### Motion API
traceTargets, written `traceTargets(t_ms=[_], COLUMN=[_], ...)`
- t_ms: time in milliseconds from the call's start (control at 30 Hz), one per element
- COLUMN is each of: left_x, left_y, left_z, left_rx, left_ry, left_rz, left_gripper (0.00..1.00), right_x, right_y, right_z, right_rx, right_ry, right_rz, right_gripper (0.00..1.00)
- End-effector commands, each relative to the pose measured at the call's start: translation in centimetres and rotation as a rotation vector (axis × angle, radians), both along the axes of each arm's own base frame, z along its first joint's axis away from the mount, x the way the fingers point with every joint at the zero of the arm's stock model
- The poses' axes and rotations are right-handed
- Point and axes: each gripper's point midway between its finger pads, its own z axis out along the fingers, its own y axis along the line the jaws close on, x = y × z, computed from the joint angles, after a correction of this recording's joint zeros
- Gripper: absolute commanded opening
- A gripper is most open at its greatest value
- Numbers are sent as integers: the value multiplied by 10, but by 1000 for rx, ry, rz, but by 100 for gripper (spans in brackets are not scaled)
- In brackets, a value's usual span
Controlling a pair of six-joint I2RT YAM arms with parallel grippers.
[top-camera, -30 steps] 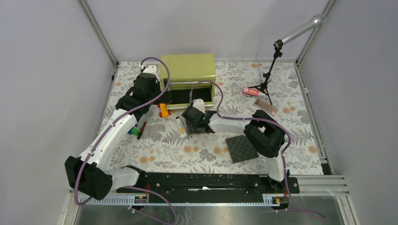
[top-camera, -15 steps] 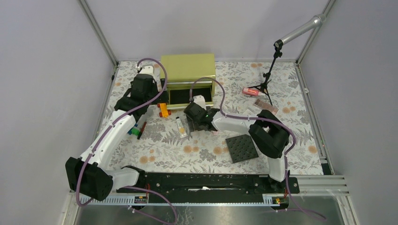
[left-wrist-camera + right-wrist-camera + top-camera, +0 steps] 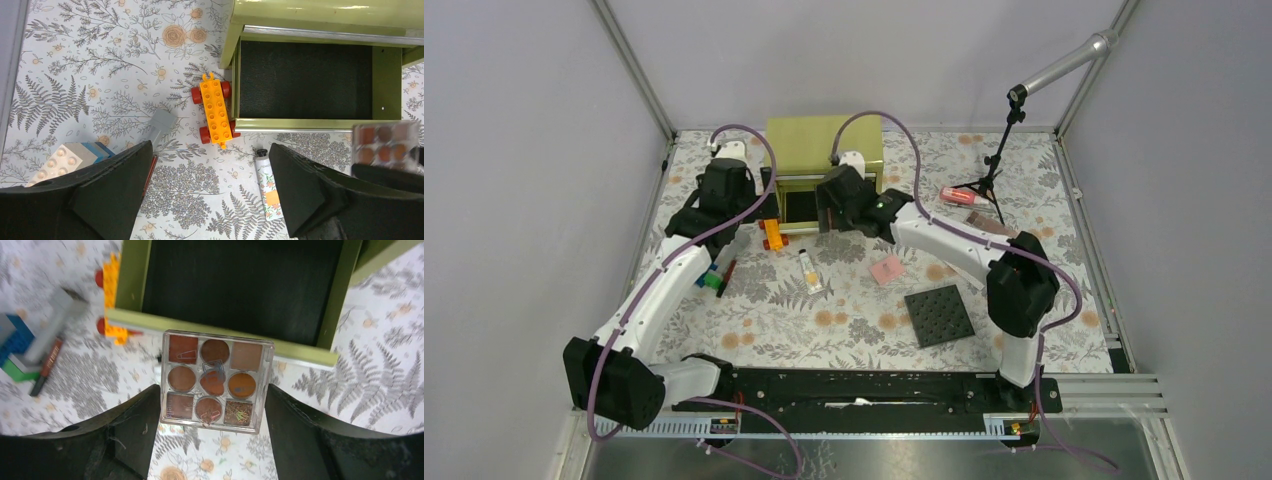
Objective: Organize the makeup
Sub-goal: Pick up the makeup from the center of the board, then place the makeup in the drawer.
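Palette: your right gripper grips the clear nine-pan eyeshadow palette by its two side edges. The palette lies flat with its pans facing the wrist camera.
Palette position: it sits over the near front wall of the open drawer, toward that wall's right end. Its far edge overlaps the wall and the rest is over the floral table. You cannot tell from these views whether it touches the wall.
Drawer: it is pulled out of the green box, and only its dark lining shows inside.
Cream tube: the cream tube lies on the table just in front of the drawer with its black cap toward it, near the palette.
Pencil: a brown-red pencil lies left of the drawer beside the building blocks.
Pink compact: the pink compact lies flat on the table, right of the cream tube and well apart from the drawer.
Pink-red tube: the pink-red tube lies far right, by the foot of the tripod stand.
Left hand: your left gripper has its fingers spread wide with nothing between them. It hangs over the table to the left of the drawer.
Toy car: the orange toy car stands against the drawer's left front corner.
Studded plate: the dark studded plate lies near the pink compact, on its near right side.
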Motion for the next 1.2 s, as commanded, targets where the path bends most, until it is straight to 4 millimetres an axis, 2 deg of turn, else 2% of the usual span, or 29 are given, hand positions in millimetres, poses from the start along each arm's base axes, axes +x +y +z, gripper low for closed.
traceTargets(t_ms=[0,167,333,600,933,1167], left_x=[4,4,5,5,7,7], left_y=[8,10,10,12,13,13], left_z=[20,19,18,17,14,13], left_rx=[0,-1,-6,-8,-16,-18], left_ry=[-79,-78,-73,-69,-59,-56], left_rz=[28,32,29,33,32,30], left_gripper=[99,99,99,99,99,99], right_x=[38,64,79,91,106,114], right_y=[-2,-1,-6,-14,-26,-26], right_z=[29,27,18,7,-18,-31], right_rx=[39,39,25,-6,-78,-84], right_ry=[-30,-35,-30,-32,-93,-106], right_rz=[-11,-22,-39,-59,-103,-124], right_gripper=[45,45,45,45,46,45])
